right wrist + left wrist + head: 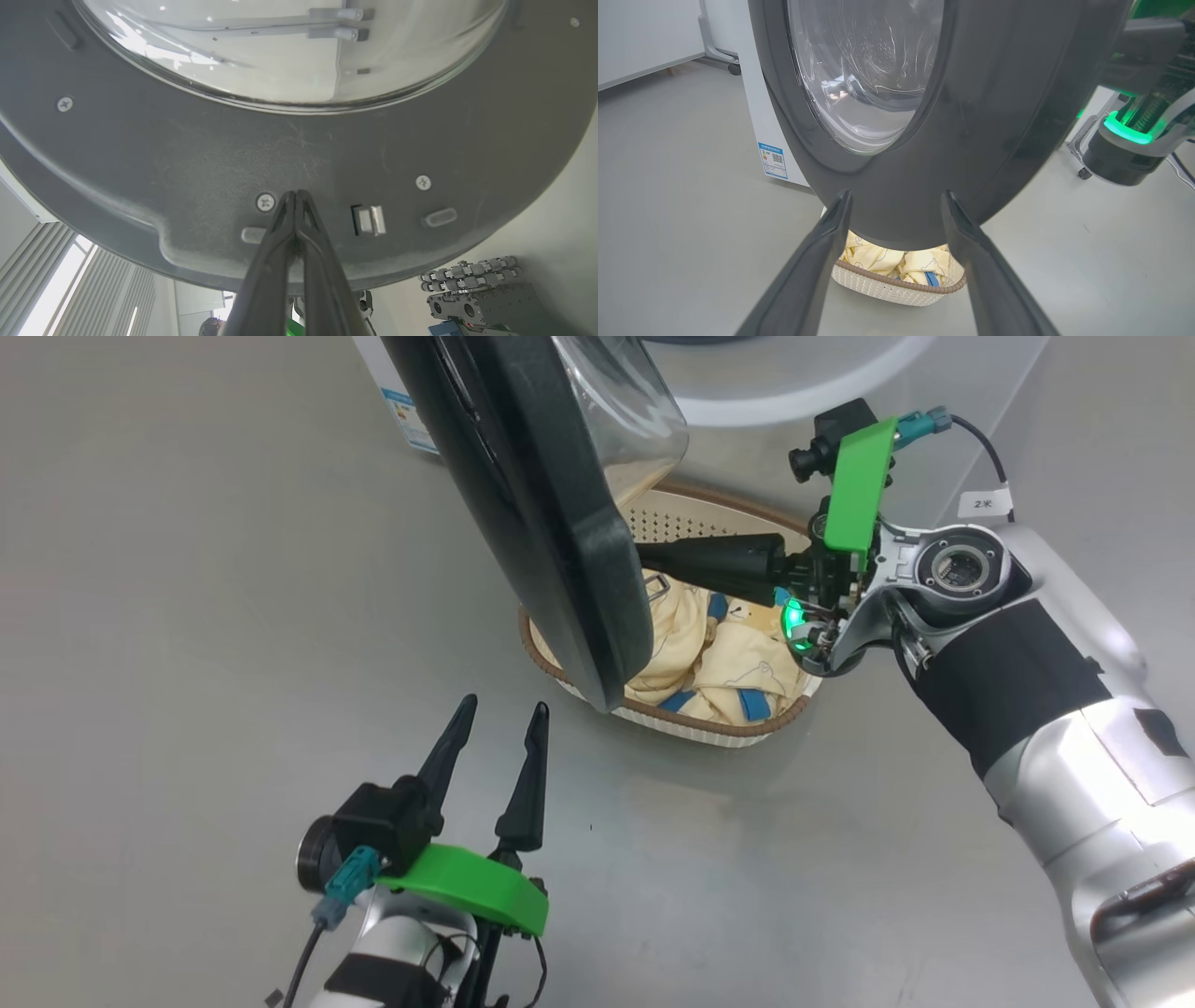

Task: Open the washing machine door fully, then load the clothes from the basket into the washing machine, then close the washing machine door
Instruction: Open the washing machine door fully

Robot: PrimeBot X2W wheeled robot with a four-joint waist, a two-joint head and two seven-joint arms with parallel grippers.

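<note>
The washing machine door hangs ajar above the basket of clothes. The right fingers, pressed together, touch its inner face beside the latch; the left fingers, spread wide, stand apart from its outer rim.

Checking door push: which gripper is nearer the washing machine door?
Right. Right gripper, shut, tips at the inner face of the washing machine door; left gripper, open, apart on its outer side.
</note>
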